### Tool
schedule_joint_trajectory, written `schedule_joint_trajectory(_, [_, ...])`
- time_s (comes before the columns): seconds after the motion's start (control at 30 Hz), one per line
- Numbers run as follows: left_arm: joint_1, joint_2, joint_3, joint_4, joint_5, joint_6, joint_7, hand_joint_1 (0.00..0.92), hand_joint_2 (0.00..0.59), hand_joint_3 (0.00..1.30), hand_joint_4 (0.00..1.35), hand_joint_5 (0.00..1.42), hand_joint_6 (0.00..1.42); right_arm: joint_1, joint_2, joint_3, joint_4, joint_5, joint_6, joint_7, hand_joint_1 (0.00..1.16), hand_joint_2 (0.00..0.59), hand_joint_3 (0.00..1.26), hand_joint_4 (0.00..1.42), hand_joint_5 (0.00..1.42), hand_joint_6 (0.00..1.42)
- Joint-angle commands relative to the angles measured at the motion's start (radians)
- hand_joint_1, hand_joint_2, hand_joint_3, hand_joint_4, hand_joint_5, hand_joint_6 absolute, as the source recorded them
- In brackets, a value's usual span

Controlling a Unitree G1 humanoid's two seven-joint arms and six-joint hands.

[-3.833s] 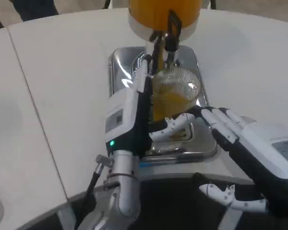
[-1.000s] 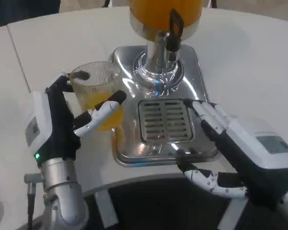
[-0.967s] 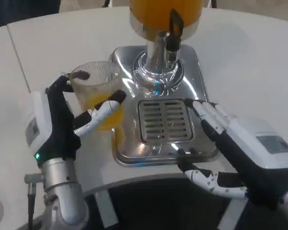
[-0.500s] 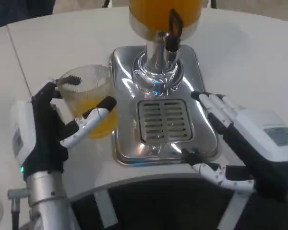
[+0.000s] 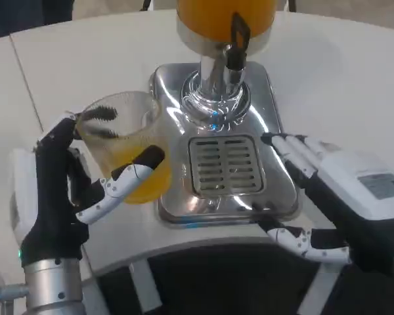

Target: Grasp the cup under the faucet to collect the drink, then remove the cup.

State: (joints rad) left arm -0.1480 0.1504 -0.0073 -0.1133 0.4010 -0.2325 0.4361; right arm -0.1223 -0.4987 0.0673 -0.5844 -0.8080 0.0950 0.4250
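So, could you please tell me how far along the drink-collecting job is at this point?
Collecting looks done: the plastic cup holds orange drink and is already off the drip grille, left of the dispenser base. In hand: the left hand grips the cup. The right hand rests open beside the base. Left: setting the cup down on the white table and letting go.

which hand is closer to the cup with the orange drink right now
Left. The left hand grips the cup beside the drip tray; the right hand rests across the tray, apart from it.
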Motion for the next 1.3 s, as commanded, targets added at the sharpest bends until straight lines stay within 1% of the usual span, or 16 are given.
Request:
schedule_joint_trajectory(0.03, [0.053, -0.013, -0.010, -0.094, 0.002, -0.047, -0.029, 0.643, 0.000, 1.19, 1.01, 1.42, 1.42, -0.005, -0.010, 0.003, 0.006, -0.009, -0.031, -0.021, 0.40, 0.414, 0.00, 0.00, 0.00, 0.00])
schedule_joint_trajectory(0.17, [0.095, -0.020, -0.020, -0.138, 0.005, -0.052, -0.055, 0.643, 0.000, 1.19, 1.01, 1.42, 1.42, -0.006, -0.006, 0.002, 0.003, -0.014, -0.043, -0.025, 0.39, 0.414, 0.00, 0.00, 0.00, 0.00])
schedule_joint_trajectory(0.33, [0.167, -0.046, -0.051, -0.199, 0.015, -0.056, -0.079, 0.644, 0.000, 1.19, 1.01, 1.42, 1.42, -0.007, -0.016, -0.008, -0.005, -0.003, -0.049, -0.014, 0.38, 0.414, 0.00, 0.00, 0.00, 0.00])
schedule_joint_trajectory(0.5, [0.206, -0.059, -0.074, -0.240, 0.024, -0.065, -0.097, 0.649, 0.000, 1.19, 1.01, 1.42, 1.42, 0.003, -0.027, -0.013, -0.009, 0.010, -0.075, -0.022, 0.38, 0.414, 0.00, 0.00, 0.00, 0.00])
schedule_joint_trajectory(0.6, [0.226, -0.069, -0.086, -0.261, 0.025, -0.066, -0.108, 0.650, 0.000, 1.19, 1.00, 1.42, 1.42, 0.011, -0.034, -0.011, -0.005, 0.027, -0.108, -0.034, 0.38, 0.414, 0.00, 0.00, 0.00, 0.00])
schedule_joint_trajectory(0.87, [0.253, -0.095, -0.120, -0.291, 0.036, -0.071, -0.124, 0.651, 0.000, 1.19, 1.00, 1.42, 1.42, 0.012, -0.024, 0.001, 0.020, 0.023, -0.152, -0.062, 0.37, 0.418, 0.00, 0.00, 0.00, 0.00])
schedule_joint_trajectory(0.97, [0.257, -0.097, -0.124, -0.298, 0.039, -0.073, -0.131, 0.651, 0.000, 1.19, 1.00, 1.42, 1.42, 0.018, -0.015, 0.005, 0.026, 0.015, -0.156, -0.076, 0.37, 0.419, 0.00, 0.00, 0.00, 0.00])
schedule_joint_trajectory(1.1, [0.263, -0.088, -0.124, -0.309, 0.063, -0.093, -0.129, 0.651, 0.000, 1.18, 1.00, 1.42, 1.42, 0.019, -0.009, 0.012, 0.027, 0.018, -0.149, -0.064, 0.37, 0.420, 0.00, 0.00, 0.00, 0.00])
schedule_joint_trajectory(1.3, [0.270, -0.093, -0.127, -0.316, 0.060, -0.089, -0.136, 0.651, 0.000, 1.18, 1.00, 1.42, 1.42, 0.026, -0.004, 0.012, 0.005, 0.014, -0.140, -0.056, 0.37, 0.420, 0.00, 0.00, 0.00, 0.00])
